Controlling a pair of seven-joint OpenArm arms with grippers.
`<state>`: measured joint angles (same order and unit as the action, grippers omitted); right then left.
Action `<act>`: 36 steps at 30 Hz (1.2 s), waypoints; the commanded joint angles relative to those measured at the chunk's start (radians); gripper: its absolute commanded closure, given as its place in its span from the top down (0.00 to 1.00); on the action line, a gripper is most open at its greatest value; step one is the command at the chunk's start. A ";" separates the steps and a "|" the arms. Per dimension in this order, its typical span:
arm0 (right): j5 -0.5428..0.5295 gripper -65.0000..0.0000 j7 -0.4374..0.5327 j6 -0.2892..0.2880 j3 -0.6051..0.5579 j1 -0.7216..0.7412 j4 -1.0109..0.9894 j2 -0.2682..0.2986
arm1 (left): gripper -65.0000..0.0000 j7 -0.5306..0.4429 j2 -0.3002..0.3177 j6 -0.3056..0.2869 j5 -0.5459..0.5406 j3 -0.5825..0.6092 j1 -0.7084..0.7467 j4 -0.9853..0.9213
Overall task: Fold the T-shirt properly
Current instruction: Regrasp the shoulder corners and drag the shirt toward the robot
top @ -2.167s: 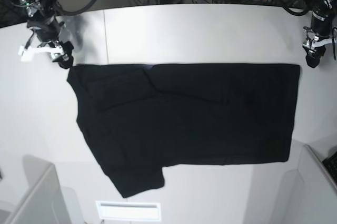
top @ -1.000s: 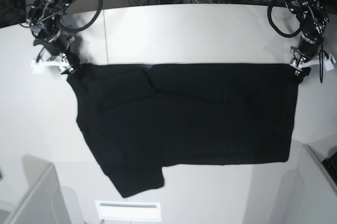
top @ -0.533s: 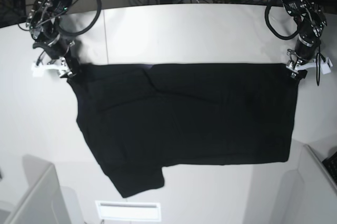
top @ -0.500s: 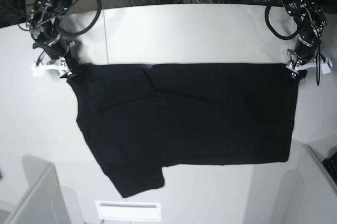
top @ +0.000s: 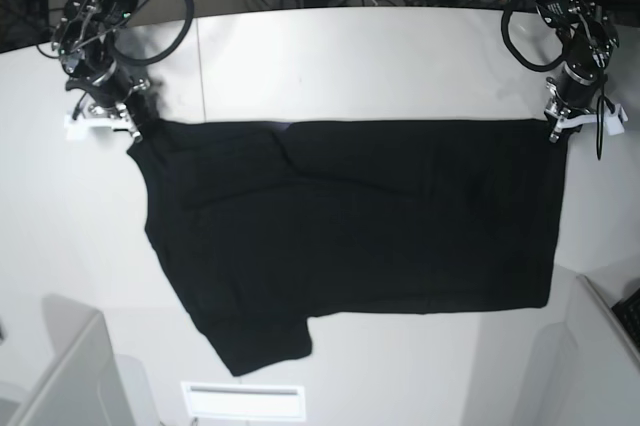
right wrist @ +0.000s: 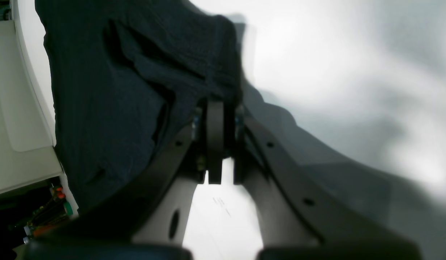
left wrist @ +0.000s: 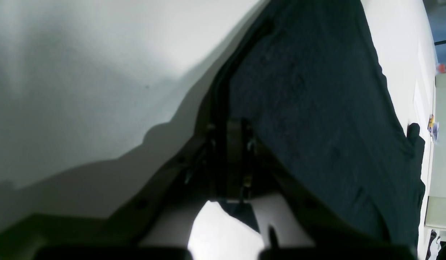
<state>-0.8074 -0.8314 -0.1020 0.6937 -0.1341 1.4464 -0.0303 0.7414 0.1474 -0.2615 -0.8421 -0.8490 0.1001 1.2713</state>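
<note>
- Left wrist view: the left gripper (left wrist: pixel 233 155) had its jaws pressed together on the T-shirt (left wrist: pixel 317 101) edge; the pinch itself sat in deep shadow, and the cloth ran out of frame on the right.
- Right wrist view: the right gripper (right wrist: pixel 216 144), blurred, was clamped on a bunched corner of the shirt.
- Base view: one shirt lay flat on the white table (top: pixel 380 56), both far corners pinched, bare table all round; one sleeve pointed near-left.

Base view high above the surface (top: pixel 380 56), looking down, wrist views close over opposite far T-shirt (top: pixel 360 226) corners
</note>
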 commanded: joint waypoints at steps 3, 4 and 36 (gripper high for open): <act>0.007 0.00 -0.009 0.008 0.005 -0.002 0.015 0.007 | 0.00 0.066 0.054 0.001 -0.004 0.050 0.000 0.014; 0.007 0.00 -0.012 0.008 0.007 -0.003 0.015 0.007 | 0.00 0.089 0.062 0.001 -0.004 0.060 0.000 0.014; 0.000 0.00 -0.009 0.008 0.016 -0.247 0.244 0.028 | 0.00 0.099 0.047 -0.002 -0.010 0.064 0.290 0.199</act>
<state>-0.7963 -0.8562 -0.0921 0.7033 -0.3809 1.6699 -0.0101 0.8230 0.1879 -0.2668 -0.8684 -0.7799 0.3775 1.4631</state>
